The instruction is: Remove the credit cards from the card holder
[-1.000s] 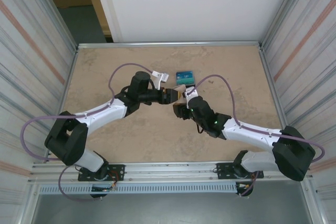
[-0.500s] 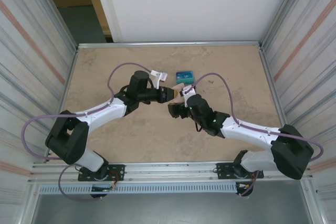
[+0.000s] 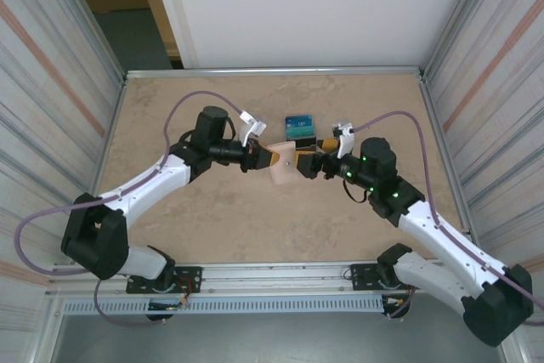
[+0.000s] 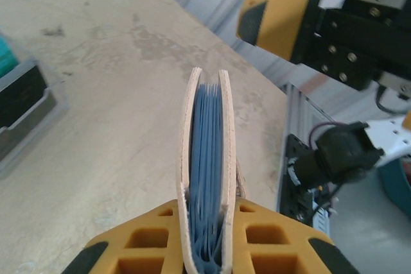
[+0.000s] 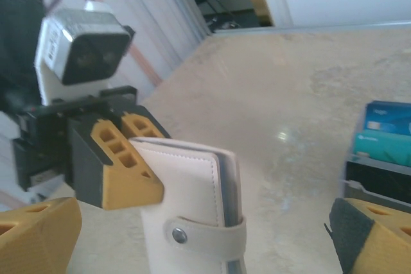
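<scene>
Centre of the top view: my left gripper (image 3: 263, 157) is clamped on the cream card holder (image 3: 281, 166), which sticks out rightward. The blue plastic sleeves (image 4: 207, 158) sit edge-on between its covers. The right gripper (image 3: 304, 164) is just beside it, jaws wide, so I judge that arm does the pulling.

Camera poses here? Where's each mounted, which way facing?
Top external: above and behind the bases, looking down on the table; both arms show, left claw shut on the card holder, right claw open.
Left wrist: on the left arm, looking along its own fingers at the holder's edge and the blue plastic sleeves inside.
Right wrist: on the right arm, facing the holder and left claw; own fingertips at lower corners.
Shared: both wrist views catch the holder.
</scene>
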